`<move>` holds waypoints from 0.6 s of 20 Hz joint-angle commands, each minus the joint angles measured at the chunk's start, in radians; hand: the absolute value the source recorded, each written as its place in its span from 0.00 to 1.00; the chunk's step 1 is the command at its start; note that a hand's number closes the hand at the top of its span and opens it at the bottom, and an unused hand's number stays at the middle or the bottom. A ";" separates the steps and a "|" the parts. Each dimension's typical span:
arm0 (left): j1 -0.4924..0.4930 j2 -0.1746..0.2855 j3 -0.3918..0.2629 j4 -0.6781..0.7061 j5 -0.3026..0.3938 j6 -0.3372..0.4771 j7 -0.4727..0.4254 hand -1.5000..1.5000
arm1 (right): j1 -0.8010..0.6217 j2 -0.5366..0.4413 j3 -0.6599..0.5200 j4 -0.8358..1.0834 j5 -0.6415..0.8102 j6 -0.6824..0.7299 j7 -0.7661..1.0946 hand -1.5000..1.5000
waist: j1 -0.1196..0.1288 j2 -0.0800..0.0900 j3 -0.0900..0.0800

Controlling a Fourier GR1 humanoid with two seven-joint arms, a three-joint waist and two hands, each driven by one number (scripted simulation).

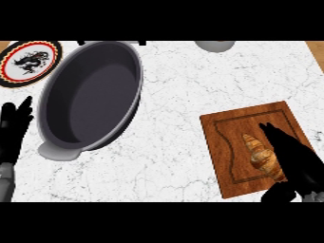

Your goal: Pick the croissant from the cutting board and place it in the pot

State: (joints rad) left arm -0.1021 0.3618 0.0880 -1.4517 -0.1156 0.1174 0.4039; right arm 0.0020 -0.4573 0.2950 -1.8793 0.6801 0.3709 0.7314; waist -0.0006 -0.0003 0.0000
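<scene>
A golden-brown croissant lies on the wooden cutting board at the right of the marble counter. My right hand hovers over the board's right side, fingers straight, open, right beside the croissant and partly covering its right edge. The thumb shows below at the board's front edge. A large grey pot stands empty at the left centre, a handle at its near end. My left hand rests open at the left edge, fingers pointing up, just left of the pot.
A round plate with a black dragon design and dark patterned rim sits at the far left corner. A grey object shows partly at the counter's far edge. Wooden floor lies beyond the counter's sides.
</scene>
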 commanded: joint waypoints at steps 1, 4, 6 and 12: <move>0.029 -0.009 0.016 -0.042 -0.001 -0.031 0.014 0.50 | 0.029 0.021 -0.030 0.087 0.041 -0.018 -0.084 0.00 | 0.001 0.000 0.000; 0.062 -0.028 0.005 -0.066 -0.034 -0.020 0.020 0.50 | -0.049 0.083 -0.025 0.193 0.072 -0.029 -0.092 0.00 | 0.005 0.000 0.000; -0.048 -0.010 0.060 0.062 -0.021 -0.043 -0.026 0.50 | -0.026 0.066 -0.075 0.101 0.040 0.050 -0.074 0.00 | -0.002 0.000 0.000; -0.034 -0.050 0.047 0.020 -0.052 -0.046 0.012 0.50 | -0.067 0.099 -0.141 0.177 0.052 0.073 -0.128 0.00 | 0.000 0.000 0.000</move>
State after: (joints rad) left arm -0.1110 0.3239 0.1306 -1.4407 -0.1489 0.0778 0.3934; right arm -0.0451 -0.3651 0.2122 -1.7005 0.7465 0.4009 0.6224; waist 0.0001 0.0000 0.0002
